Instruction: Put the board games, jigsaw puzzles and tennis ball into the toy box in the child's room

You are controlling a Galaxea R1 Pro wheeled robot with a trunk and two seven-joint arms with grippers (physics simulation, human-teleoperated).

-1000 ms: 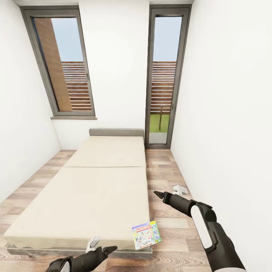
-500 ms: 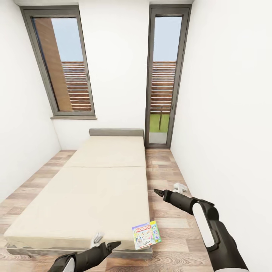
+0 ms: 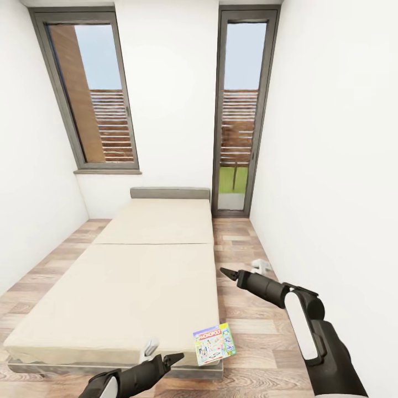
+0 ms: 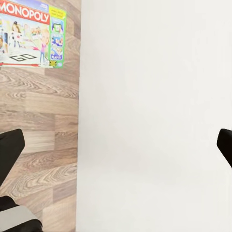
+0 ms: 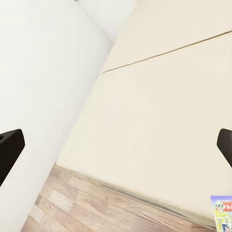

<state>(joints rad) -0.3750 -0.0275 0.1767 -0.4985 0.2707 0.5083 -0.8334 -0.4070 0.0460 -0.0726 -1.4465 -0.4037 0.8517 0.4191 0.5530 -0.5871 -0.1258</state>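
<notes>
One game [image 3: 214, 344] is seen at the bed's [image 3: 127, 287] lower-right corner, not yet picked up. Both grippers, left [image 3: 166, 359] and right [image 3: 228, 273], are held open and empty, so that fetch is judged still ahead.

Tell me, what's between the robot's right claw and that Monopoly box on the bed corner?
Nothing but bare wood floor, seen from the head view. The right gripper hangs open over it, beyond the Monopoly box.

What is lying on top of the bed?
One board game, a Monopoly box, lies on the bed at its near right corner. The rest of the beige cover is bare.
</notes>
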